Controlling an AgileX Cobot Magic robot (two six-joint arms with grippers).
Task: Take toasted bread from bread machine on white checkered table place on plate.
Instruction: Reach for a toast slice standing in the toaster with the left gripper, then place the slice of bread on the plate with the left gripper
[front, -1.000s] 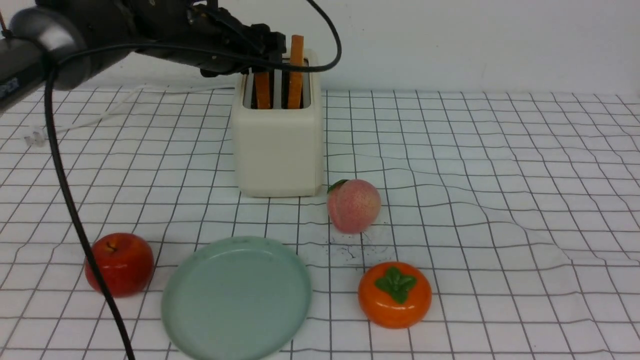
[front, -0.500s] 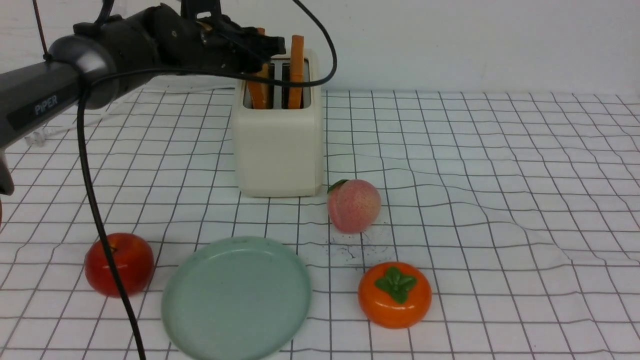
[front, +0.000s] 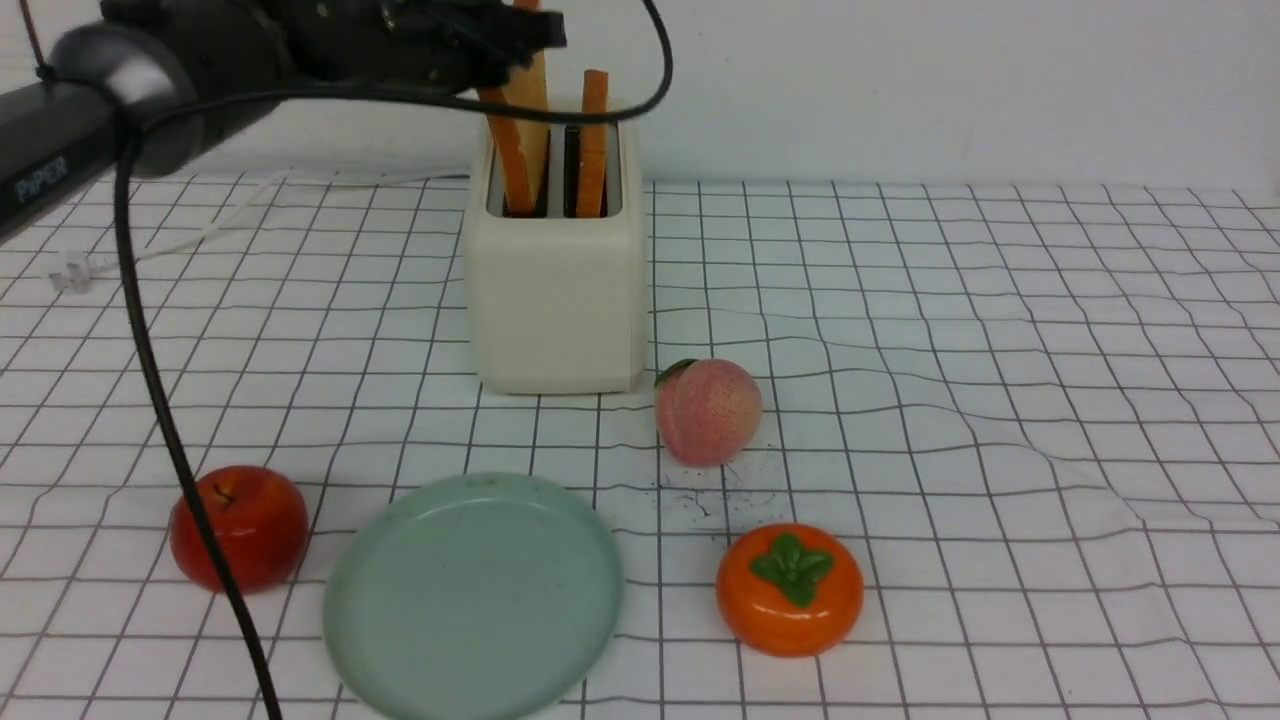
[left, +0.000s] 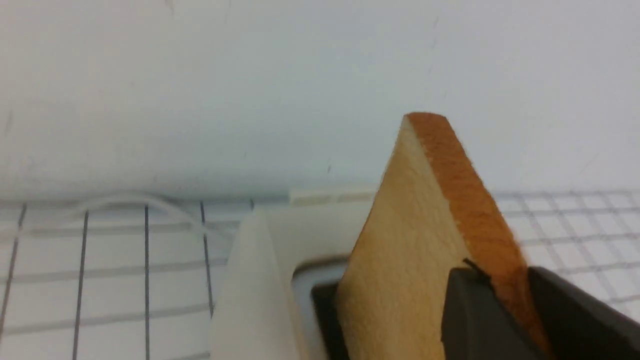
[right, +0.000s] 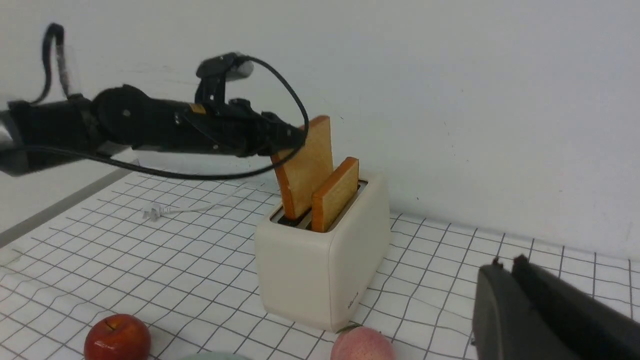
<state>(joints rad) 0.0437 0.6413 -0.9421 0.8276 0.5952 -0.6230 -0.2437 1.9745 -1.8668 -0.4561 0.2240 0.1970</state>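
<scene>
The cream bread machine (front: 555, 290) stands at the back of the white checkered table (front: 1000, 400). My left gripper (front: 530, 30) is shut on the top edge of one slice of toasted bread (front: 520, 130). That slice is raised and tilted, with its lower end still in the left slot. In the left wrist view the dark fingers (left: 475, 310) pinch the slice's crust (left: 470, 200). A second slice (front: 593, 140) stands upright in the right slot. The mint-green plate (front: 470, 600) lies bare near the front edge. My right gripper (right: 505, 265) hangs shut and empty, to the right of the bread machine (right: 320, 270).
A red apple (front: 238, 527) sits left of the plate. A peach (front: 707, 410) lies just in front of the bread machine's right corner, and an orange persimmon (front: 790, 590) is right of the plate. A white cord (front: 200, 230) trails left. The wall stands close behind.
My left gripper has shut on the left slice and risen, drawing it up and tilting it partway out of its slot. The right slice has not moved.
</scene>
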